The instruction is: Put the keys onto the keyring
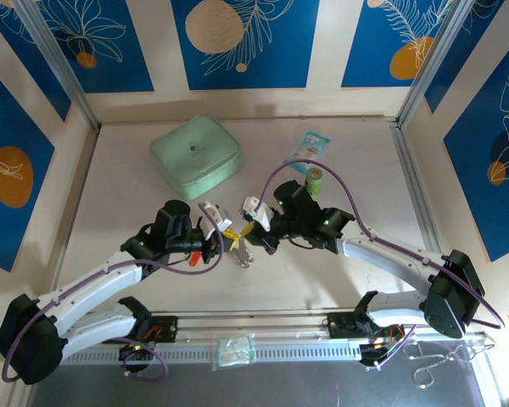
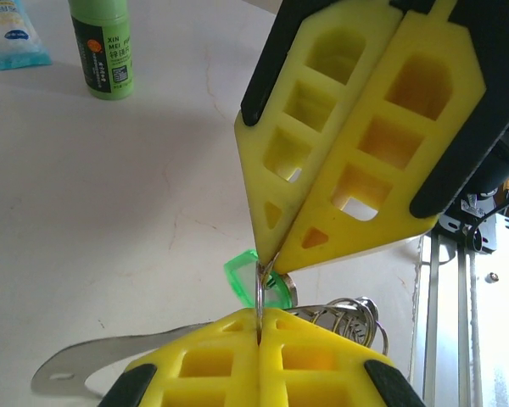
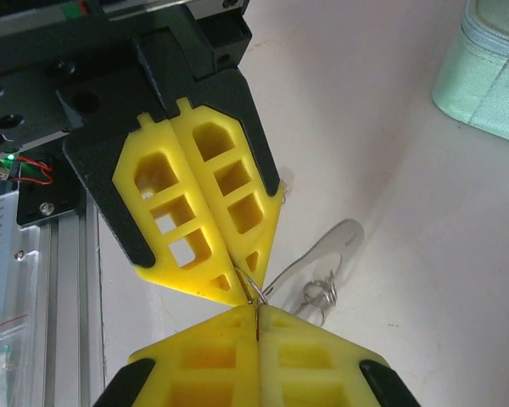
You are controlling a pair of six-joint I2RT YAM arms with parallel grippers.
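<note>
Yellow left fingers (image 2: 233, 331) and right fingers (image 3: 293, 326) meet tip to tip over the middle of the counter (image 1: 314, 284), both clamped on the thin keyring (image 2: 260, 292). Green key (image 2: 232, 275) sits at the pinch. Advised: hold one side steady, feed key without twisting.

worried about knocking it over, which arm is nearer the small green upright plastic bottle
right. the right arm has its wrist just beside the small green upright plastic bottle, on its near side; the left arm is well off to the bottle's left
</note>
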